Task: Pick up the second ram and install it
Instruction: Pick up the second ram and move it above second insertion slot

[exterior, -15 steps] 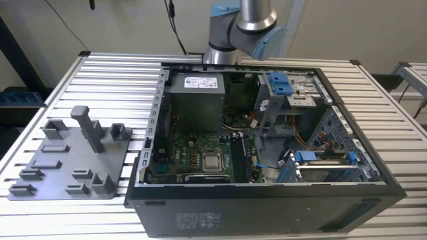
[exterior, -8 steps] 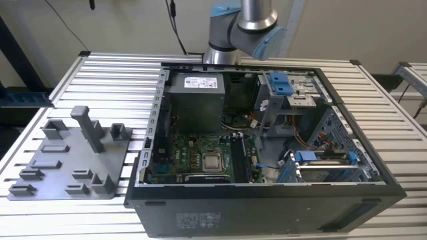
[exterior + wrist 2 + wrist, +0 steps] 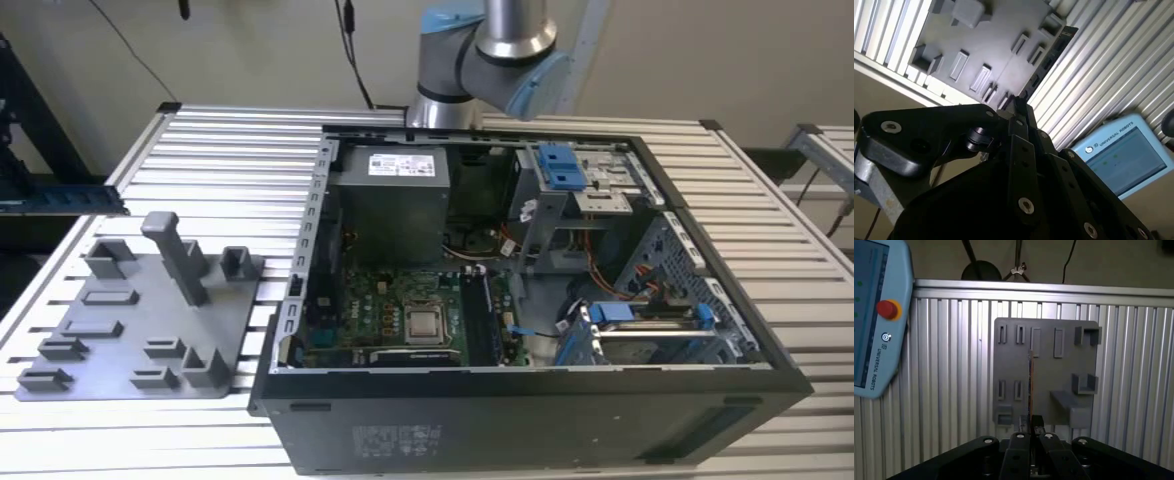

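Observation:
My gripper (image 3: 1030,436) is shut on the second ram (image 3: 1030,385), a thin dark stick seen edge-on that reaches out from between the fingertips. In the second wrist view the same ram (image 3: 1051,55) shows as a dark notched strip running from the gripper (image 3: 1018,107) across the edge of the grey plastic tray (image 3: 989,35). The gripper hangs well above that tray (image 3: 1054,370), with the stick clear of its slots. In the exterior view the tray (image 3: 134,330) lies on the slatted table at that view's left.
An open computer case (image 3: 307,260) lies to the tray's right in the exterior view, with its motherboard (image 3: 400,310) and blue drive latches (image 3: 561,165). The tray's upright post (image 3: 174,255) stands tall. A teach pendant (image 3: 874,315) rests on the table beside the tray.

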`<state>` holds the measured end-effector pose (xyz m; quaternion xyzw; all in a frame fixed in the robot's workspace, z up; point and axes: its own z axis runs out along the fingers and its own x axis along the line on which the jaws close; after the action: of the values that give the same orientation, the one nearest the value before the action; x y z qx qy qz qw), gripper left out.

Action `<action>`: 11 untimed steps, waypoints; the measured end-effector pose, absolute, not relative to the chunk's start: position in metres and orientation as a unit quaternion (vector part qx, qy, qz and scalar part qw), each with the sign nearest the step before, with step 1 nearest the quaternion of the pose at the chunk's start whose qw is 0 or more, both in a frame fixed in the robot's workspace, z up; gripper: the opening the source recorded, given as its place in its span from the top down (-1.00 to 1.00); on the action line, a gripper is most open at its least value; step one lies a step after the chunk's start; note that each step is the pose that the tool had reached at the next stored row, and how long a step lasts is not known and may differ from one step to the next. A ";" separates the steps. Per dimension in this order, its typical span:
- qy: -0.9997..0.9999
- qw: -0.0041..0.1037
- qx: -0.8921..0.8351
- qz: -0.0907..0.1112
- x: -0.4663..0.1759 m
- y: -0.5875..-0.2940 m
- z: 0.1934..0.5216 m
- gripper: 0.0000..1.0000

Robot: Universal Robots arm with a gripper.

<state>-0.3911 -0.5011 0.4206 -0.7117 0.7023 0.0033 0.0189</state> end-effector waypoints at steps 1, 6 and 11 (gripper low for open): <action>0.702 0.019 -0.712 0.003 -0.389 -0.501 0.421 0.73; 0.702 0.019 -0.712 0.003 -0.378 -0.501 0.421 0.73; 0.702 0.019 -0.712 0.003 -0.367 -0.501 0.421 0.73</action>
<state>-0.3669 -0.5011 0.4206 -0.7117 0.7023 0.0033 0.0189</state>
